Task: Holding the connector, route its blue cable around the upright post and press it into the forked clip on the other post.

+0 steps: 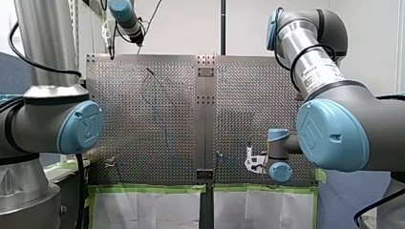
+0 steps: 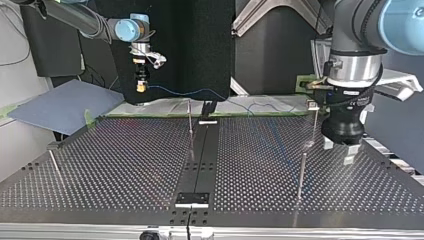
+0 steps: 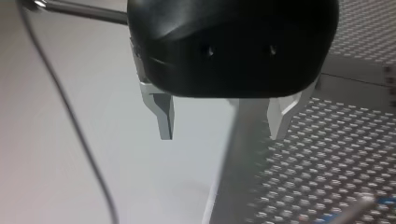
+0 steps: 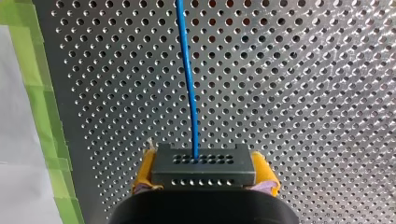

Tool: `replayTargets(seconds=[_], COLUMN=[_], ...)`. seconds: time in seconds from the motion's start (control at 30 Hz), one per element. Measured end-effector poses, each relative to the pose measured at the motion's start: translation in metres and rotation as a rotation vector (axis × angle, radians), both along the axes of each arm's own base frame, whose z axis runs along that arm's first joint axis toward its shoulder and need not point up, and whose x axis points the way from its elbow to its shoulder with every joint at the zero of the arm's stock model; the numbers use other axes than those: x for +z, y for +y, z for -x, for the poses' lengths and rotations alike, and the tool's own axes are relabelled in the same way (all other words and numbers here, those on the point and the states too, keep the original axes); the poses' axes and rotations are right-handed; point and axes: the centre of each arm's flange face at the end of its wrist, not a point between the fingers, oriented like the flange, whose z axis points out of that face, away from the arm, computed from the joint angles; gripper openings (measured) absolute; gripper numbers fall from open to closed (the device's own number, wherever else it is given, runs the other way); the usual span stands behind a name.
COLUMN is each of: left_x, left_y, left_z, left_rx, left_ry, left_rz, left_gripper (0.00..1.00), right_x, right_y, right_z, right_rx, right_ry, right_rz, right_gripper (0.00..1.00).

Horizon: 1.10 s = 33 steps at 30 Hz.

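Note:
My right gripper [image 4: 204, 173] is shut with its yellow pads on a grey connector block [image 4: 203, 164]. The blue cable [image 4: 187, 79] leaves the block and runs ahead over the perforated plate. In the top view this gripper [image 2: 142, 86] hangs above the far edge at the left, and the cable [image 2: 220, 96] sags to the right past a thin middle post [image 2: 190, 120]. My left gripper [image 2: 338, 151] stands open at the right, beside a post [image 2: 302, 172] and near a post with a clip top [image 2: 313, 106]. In the left wrist view a blurred post [image 3: 240, 158] shows at the lower right, beyond the empty metal fingers [image 3: 164, 116].
Green tape [image 4: 39, 70] lines the plate's edge beside my right gripper. Another thin post [image 2: 55, 167] stands at the top view's left. A dark strip [image 2: 200, 160] runs down the table's middle. A blue sheet [image 2: 60, 105] lies off the table at the far left.

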Motion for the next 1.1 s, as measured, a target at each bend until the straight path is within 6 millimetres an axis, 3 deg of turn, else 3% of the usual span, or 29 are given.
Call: replayTargets(seconds=[0.33,1.1], left_x=[-0.021,-0.026], left_y=[-0.003,0.0], left_z=[0.001,0.011], left_rx=[-0.006,0.044], left_ry=[0.125,0.192], left_rz=[-0.018,-0.02], left_gripper=[1.0,1.0], right_x=[0.0,0.0], right_y=[0.0,0.002], right_z=[0.0,-0.002], right_rx=[0.0,0.005], right_ry=[0.0,0.004], right_rz=[0.0,-0.002], right_gripper=[0.0,0.0])
